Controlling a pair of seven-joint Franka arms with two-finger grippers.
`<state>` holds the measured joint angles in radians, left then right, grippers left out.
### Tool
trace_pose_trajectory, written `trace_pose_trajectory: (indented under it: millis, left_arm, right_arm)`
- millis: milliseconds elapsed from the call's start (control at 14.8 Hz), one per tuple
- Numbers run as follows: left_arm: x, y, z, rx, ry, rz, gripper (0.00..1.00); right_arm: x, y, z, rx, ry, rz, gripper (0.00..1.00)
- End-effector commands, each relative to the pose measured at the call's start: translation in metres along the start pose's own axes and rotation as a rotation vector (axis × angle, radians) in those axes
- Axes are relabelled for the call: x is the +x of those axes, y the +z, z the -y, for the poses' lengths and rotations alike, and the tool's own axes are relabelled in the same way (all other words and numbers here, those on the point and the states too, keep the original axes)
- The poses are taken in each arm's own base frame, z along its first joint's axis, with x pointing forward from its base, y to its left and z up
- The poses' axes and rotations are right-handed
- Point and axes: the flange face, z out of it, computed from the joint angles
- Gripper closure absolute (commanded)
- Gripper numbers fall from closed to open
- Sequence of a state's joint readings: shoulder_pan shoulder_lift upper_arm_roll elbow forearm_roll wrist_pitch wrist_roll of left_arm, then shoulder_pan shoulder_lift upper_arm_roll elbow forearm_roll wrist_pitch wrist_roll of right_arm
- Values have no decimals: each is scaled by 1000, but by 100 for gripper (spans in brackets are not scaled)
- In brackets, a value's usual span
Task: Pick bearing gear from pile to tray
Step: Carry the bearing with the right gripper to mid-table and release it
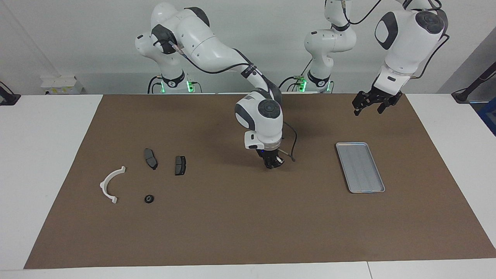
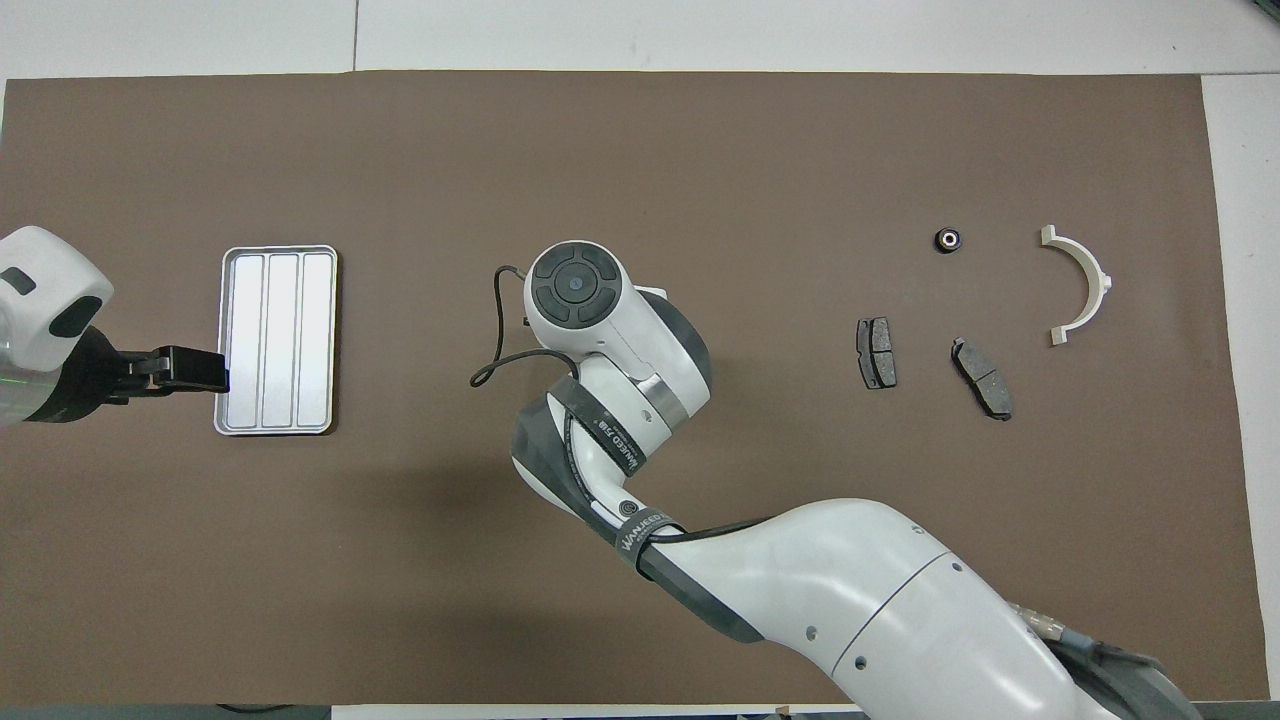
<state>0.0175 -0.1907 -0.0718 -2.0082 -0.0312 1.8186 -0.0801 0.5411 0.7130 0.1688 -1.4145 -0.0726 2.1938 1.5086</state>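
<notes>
The right gripper (image 1: 273, 164) hangs low over the bare brown mat (image 1: 232, 232) at mid-table, between the pile and the tray (image 1: 360, 167). Its fingertips are slightly apart; whether a small part sits between them cannot be told. Only the facing view shows this gripper at all: in the overhead view the arm's own wrist housing covers it, and just a loop of black cable shows beside the housing.

The pile lies well apart from the right gripper, toward the right arm's end of the table. It holds two dark brake-pad plates, one (image 1: 180, 165) closest to the gripper and the other (image 1: 150, 158) just past it, a white half-ring bracket (image 1: 111, 184) farthest out, and a small black round bearing gear (image 1: 149, 198) lying flat on the mat. The overhead view adds what the facing view does not: a pale centre in that round piece (image 2: 947, 240).

The tray lies well apart from the right gripper toward the left arm's end, and nothing rests in it. Its three lengthwise panels are plain from overhead (image 2: 226, 330) and faint from the front.

The left gripper (image 1: 370, 105) waits with fingers spread. From overhead its tip (image 2: 190, 370) overlaps the tray's rim, yet the facing view shows it raised in the air, clear of the tray.
</notes>
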Motion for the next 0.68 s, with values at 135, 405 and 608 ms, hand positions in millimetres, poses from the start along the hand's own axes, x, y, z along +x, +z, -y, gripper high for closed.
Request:
trace_pose_trajectory:
  millis: [135,405,608]
  left_arm:
    - [-8,1,-38,-7,-12,-40,4]
    - [-5,16,-83,-17,-63,-49,4]
    - [-2,15,-85,-19,-72,-56,4]
  right_arm:
    - [5,-6,-11,-21,17,-14,0]
    - [50,-56,-6,-96,64,-20,0]
    - [131,-115,-24,-129,-53,-6,0]
